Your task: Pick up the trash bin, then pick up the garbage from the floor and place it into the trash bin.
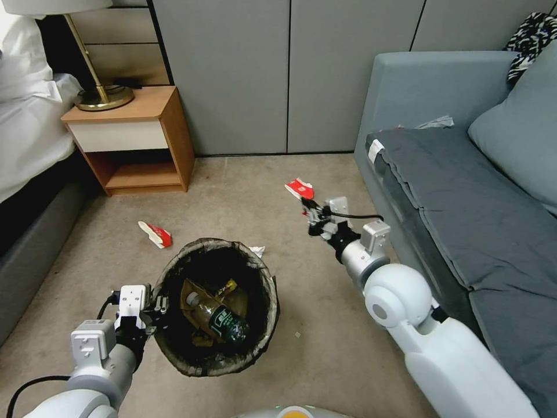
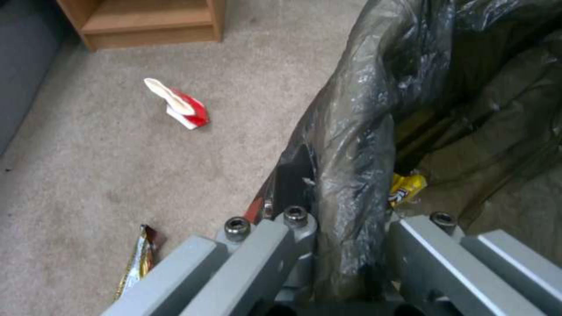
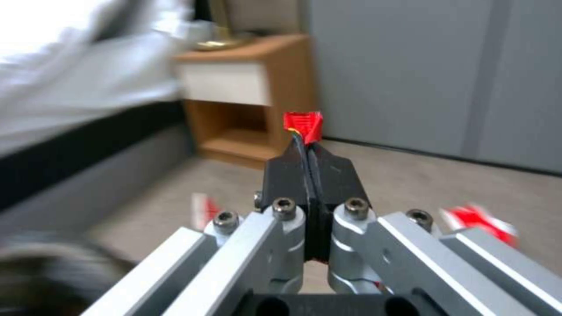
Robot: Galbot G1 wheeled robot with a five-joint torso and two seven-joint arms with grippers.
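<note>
The trash bin [image 1: 174, 348], its dark bag liner over the rim, is held low in front of me. My left gripper [image 1: 158, 309] is shut on its near-left rim [image 2: 345, 206]. Inside lie a clear bottle with a green label [image 1: 225, 320], a tan carton [image 1: 194, 299] and a yellow wrapper [image 2: 407, 188]. My right gripper [image 1: 307, 208] hovers right of and beyond the bin, shut on a small red scrap of garbage [image 3: 303, 125]. Red-and-white paper cups lie on the floor: one [image 1: 155, 234] left of the bin, one [image 1: 299, 188] just beyond the right gripper. A white tissue [image 1: 257, 251] sits at the bin's far rim.
A wooden nightstand [image 1: 133, 139] with a brass lamp stands at the back left beside a bed [image 1: 29, 116]. A grey sofa [image 1: 464, 191] runs along the right. A shiny brown-gold wrapper [image 2: 138, 263] lies on the carpet near the left gripper.
</note>
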